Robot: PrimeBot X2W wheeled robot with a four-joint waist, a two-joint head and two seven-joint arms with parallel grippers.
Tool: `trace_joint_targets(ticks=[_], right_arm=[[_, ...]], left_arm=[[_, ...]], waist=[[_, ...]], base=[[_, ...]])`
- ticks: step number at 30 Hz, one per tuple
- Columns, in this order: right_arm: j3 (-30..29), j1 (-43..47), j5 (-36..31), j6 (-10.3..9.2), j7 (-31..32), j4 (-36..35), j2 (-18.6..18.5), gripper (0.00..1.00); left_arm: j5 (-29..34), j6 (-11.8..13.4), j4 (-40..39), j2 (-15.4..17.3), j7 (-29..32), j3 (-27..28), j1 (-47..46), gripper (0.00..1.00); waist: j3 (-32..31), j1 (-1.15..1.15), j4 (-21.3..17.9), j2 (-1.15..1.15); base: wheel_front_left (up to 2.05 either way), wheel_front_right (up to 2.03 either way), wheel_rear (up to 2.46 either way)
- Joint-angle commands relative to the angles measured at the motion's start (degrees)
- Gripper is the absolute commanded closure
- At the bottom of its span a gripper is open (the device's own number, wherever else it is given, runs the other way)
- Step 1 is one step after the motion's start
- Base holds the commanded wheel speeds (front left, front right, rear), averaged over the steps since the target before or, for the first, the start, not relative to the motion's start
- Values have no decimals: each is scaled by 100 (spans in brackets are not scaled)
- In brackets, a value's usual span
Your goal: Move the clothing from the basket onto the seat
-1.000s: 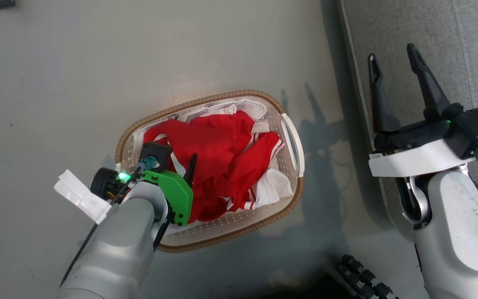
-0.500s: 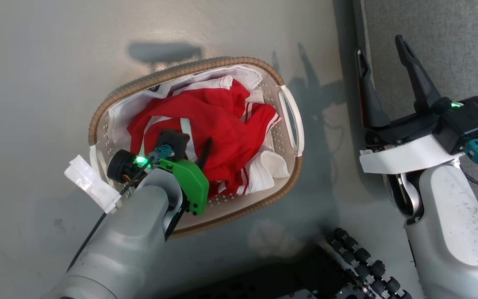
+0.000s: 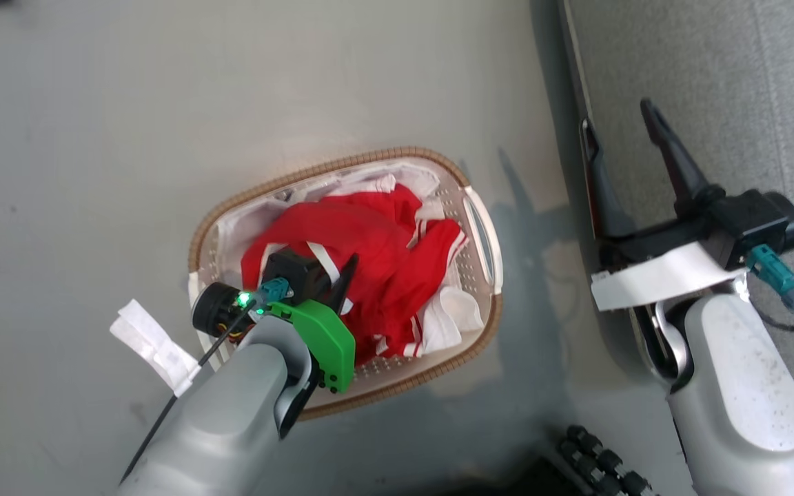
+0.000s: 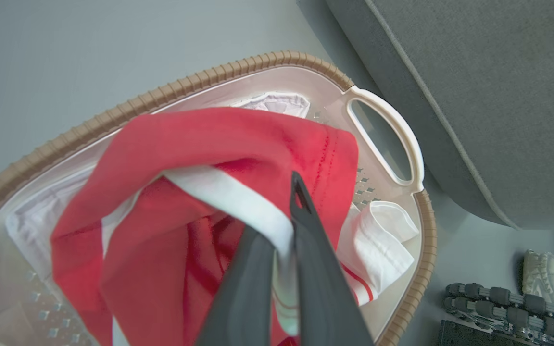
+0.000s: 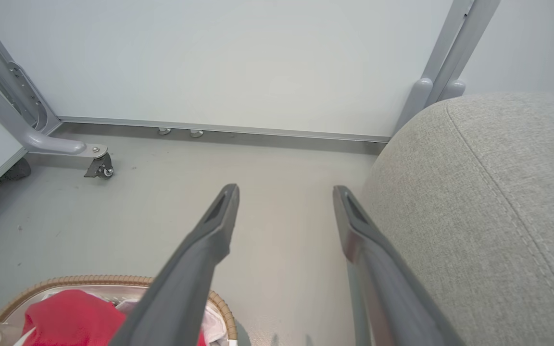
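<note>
The basket (image 3: 483,331), near the seat (image 3: 714,83), holds red clothing (image 3: 383,269) over a white liner (image 3: 455,313). The left claw (image 4: 282,211) pinches the clothing's white stripe; the right claw (image 5: 285,190) gapes wide beside the seat.

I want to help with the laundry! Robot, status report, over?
Left gripper shut on clothing, over basket. Right gripper open, at seat edge. It may block the carry across.

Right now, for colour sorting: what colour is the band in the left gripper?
White band on red clothing; left wrist view.
</note>
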Motion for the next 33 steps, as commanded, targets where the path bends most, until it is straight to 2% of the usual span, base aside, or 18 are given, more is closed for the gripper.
trace_joint_targets(ticks=[1,15,25,29,33], right_arm=[[-31,164,-3,-4,-27,75,-19,0],[-53,1132,53,-4,-27,500,-36,0],[30,1859,110,-4,-27,692,-86,0],[212,2049,132,-4,-27,750,-142,0],[757,2057,9,-4,-27,683,-329,0]], left_arm=[[124,-16,-143,35,-13,82,172,100],[1110,-16,-1809,74,-12,827,1276,100],[1509,-16,-3208,-17,-11,1023,1480,100],[1564,-16,-3578,-86,-11,1092,1456,100],[1589,-16,-3824,-154,-9,1031,1362,100]], waist=[[-736,-1,238,21],[-2565,-1,741,21],[-3485,-1,941,21],[-3709,-1,979,21],[-3810,-1,1045,21]], base=[[0,0,0],[0,0,0],[0,0,0],[0,0,0],[0,0,0]])
